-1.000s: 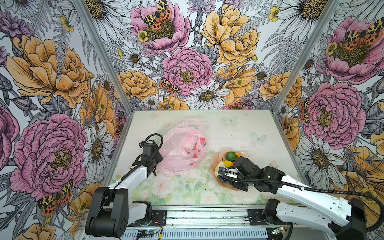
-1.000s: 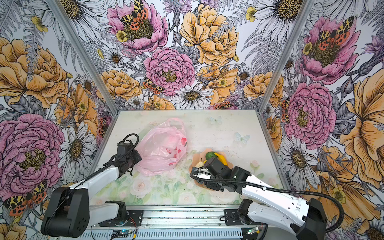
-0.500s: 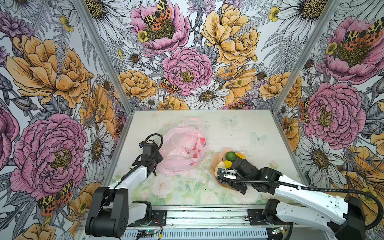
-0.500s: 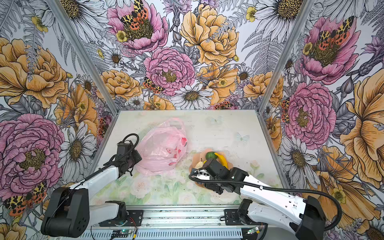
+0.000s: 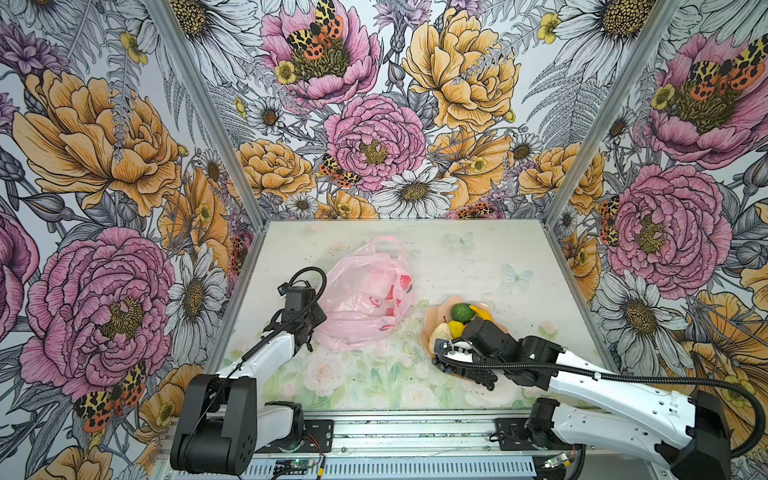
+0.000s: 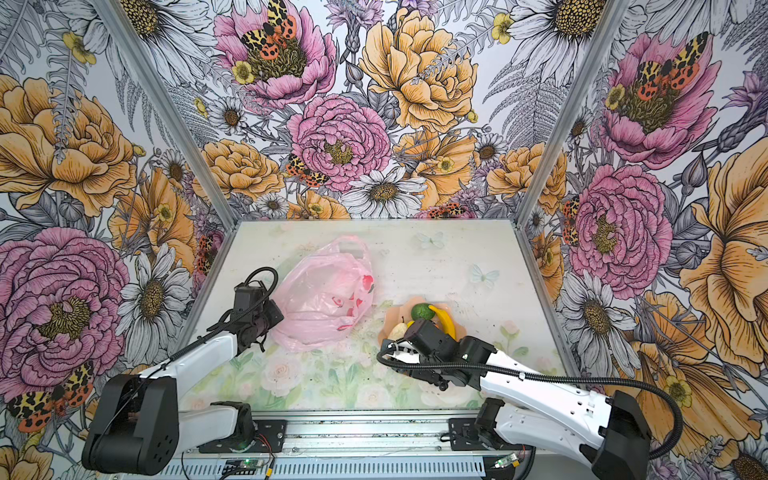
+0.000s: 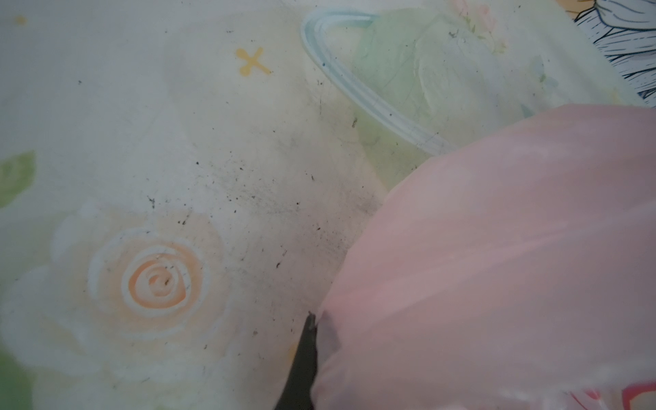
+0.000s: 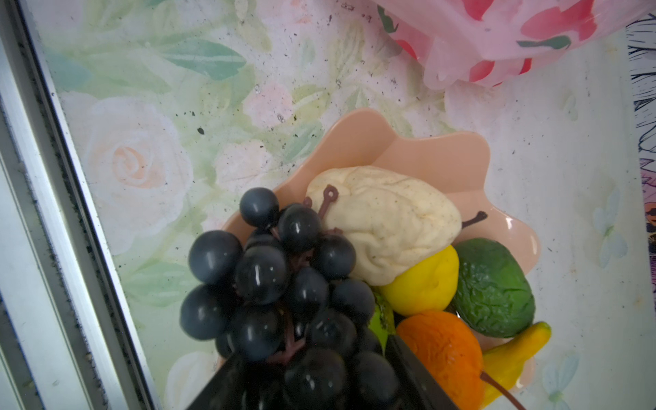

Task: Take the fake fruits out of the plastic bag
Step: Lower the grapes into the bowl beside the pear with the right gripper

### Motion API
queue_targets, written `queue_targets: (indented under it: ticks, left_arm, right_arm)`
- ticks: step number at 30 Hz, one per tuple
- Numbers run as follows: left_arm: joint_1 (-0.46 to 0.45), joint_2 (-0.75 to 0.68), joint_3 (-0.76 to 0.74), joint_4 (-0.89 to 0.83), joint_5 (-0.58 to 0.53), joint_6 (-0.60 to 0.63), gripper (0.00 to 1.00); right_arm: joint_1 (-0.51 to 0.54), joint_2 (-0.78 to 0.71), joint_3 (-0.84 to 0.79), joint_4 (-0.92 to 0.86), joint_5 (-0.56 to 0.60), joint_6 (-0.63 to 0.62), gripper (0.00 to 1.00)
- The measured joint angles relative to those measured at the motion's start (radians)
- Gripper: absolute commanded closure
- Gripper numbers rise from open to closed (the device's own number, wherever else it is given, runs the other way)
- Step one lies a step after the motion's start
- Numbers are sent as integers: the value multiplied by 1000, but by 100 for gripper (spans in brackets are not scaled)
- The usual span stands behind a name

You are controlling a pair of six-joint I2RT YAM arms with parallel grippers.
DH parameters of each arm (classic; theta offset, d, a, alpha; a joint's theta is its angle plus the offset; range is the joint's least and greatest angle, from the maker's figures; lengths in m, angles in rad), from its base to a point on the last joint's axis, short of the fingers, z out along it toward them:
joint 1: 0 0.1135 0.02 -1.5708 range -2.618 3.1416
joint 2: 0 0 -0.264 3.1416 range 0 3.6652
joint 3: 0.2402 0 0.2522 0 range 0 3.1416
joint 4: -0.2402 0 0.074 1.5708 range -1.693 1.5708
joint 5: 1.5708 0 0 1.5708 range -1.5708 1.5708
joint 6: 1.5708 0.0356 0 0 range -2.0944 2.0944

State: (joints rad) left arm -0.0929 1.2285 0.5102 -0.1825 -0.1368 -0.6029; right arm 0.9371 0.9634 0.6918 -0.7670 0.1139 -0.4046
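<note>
"Looking at the right claw [image 8: 316,383], what do you make of it?"

"Its jaws stand apart with the grape bunch [image 8: 269,284] between them. Whether they press on the grapes I cannot tell, as the fingers blur into the bunch."

"Where do the grapes sit?"

"Over the front rim of the peach dish [image 8: 408,152], touching the cream pear [image 8: 383,220]. Past the pear lie the lemon [image 8: 422,287], the avocado [image 8: 493,287], the orange [image 8: 440,351] and the banana [image 8: 511,358], all packed together in the dish. A sliver of bright green fruit [image 8: 381,319] peeks out between grapes and lemon."

"And the left claw [image 7: 319,323]?"

"Pinched shut on the edge of the plastic bag [image 5: 365,299]. One dark finger shows, and the pink film bunches right at its tip."

"The bag itself?"

"Crumpled on the table [image 5: 478,257], left of the dish and apart from it. Its loop handles [image 5: 388,245] point toward the far end, and its red marks [image 5: 405,284] are on the side facing the dish."
</note>
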Motion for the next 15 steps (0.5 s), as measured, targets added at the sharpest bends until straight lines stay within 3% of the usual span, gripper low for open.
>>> queue_targets:
  ticks: [8,15]
  left_arm:
    - [0,0,0,0,0,0,98]
    - [0,0,0,0,0,3,98]
  right_arm:
    - [1,-6,1,-29,24,-8,23]
    - [5,-7,19,-67,40,-9,22]
